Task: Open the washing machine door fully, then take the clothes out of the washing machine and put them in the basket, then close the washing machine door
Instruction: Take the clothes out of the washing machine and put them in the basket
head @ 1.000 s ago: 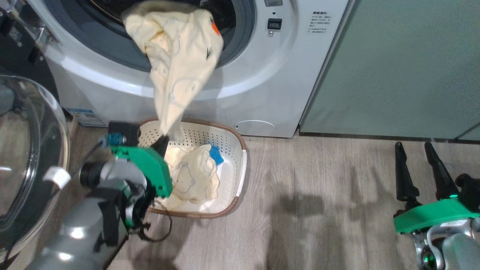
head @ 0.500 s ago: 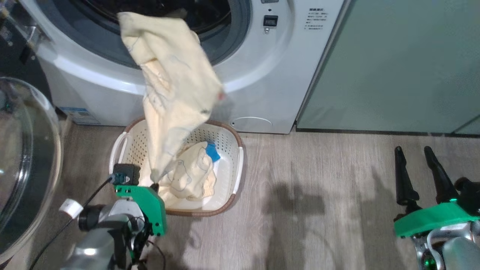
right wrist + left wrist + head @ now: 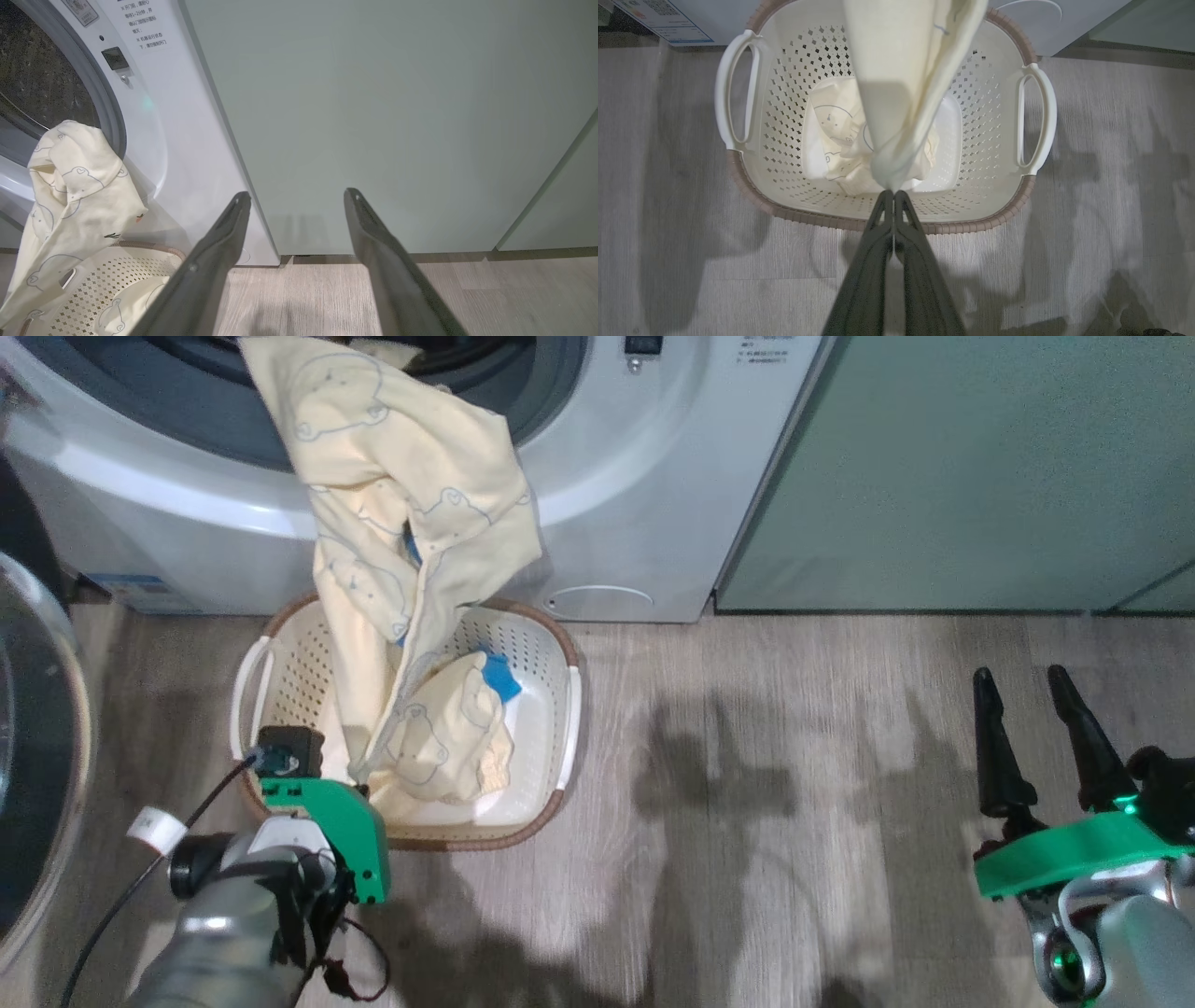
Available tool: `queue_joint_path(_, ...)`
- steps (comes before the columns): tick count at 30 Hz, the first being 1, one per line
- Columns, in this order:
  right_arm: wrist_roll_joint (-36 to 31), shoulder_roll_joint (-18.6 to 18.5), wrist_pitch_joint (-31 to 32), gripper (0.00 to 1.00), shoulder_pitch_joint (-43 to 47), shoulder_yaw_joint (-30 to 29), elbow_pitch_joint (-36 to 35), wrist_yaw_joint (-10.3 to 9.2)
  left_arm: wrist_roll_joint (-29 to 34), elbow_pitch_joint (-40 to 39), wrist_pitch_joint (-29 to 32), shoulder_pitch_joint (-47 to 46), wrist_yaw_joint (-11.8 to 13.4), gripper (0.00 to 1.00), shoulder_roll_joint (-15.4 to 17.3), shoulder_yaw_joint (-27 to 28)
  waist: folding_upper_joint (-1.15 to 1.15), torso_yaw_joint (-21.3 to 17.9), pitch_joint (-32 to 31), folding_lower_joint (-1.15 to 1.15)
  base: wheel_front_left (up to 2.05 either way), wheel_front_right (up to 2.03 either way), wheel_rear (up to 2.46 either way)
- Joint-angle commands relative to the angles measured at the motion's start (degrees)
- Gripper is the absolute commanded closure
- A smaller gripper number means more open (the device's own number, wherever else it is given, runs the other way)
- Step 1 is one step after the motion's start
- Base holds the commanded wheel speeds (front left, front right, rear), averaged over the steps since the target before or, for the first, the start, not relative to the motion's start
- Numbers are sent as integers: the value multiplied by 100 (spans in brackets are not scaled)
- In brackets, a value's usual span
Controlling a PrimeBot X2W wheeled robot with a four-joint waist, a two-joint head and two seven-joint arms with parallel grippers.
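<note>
Pinches one end of the clothes (image 3: 401, 523) in the tightly closed left gripper (image 3: 893, 192) above the basket (image 3: 1031, 186), cloth stretched up to the washing machine (image 3: 635, 476) mouth, and holds the right gripper (image 3: 1018, 674) wide, empty.

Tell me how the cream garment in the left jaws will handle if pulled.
Likely floppy: the garment hangs in folds from the washing machine to the left gripper. Probably light, since a pinch carries its end. It may drag on that machine's rim.
</note>
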Motion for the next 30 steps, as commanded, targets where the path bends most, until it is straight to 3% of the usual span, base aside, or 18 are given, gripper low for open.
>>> queue_joint_path(1, -25, -58, -55, 0, -136, 105, -183, 1, -40, 48, -4, -115, -21, 100, 124, 88, 0, -55, 92, 0, 0, 0, 0)
queue_joint_path(11, -45, -27, -55, 0, -181, 99, -184, 1, -59, 233, -253, -195, 11, 100, 137, 93, 0, -135, 170, 0, 0, 0, 0)
queue_joint_path(13, -46, -21, -55, 0, -154, 91, -170, 1, -62, 245, -338, -160, 6, 63, 129, 94, 0, -129, 120, 0, 0, 0, 0)
queue_joint_path(14, -46, -18, -55, 0, -143, 84, -161, 1, -65, 250, -363, -141, 1, 53, 119, 93, 0, -118, 88, 0, 0, 0, 0)
queue_joint_path(16, -47, -13, -55, 0, -120, 71, -144, 1, -89, 255, -462, -125, -20, 0, 113, 124, 0, -92, 26, 0, 0, 0, 0)
queue_joint_path(25, -48, -4, -55, 0, -26, 71, -124, 1, -76, 122, -675, -252, -103, 0, 213, 298, 0, 1, -226, 0, 0, 0, 0)
queue_joint_path(30, -40, -8, -55, 0, 62, 67, -109, 1, 169, -631, -681, -230, -2, 0, 474, 728, 0, 43, -382, 0, 0, 0, 0)
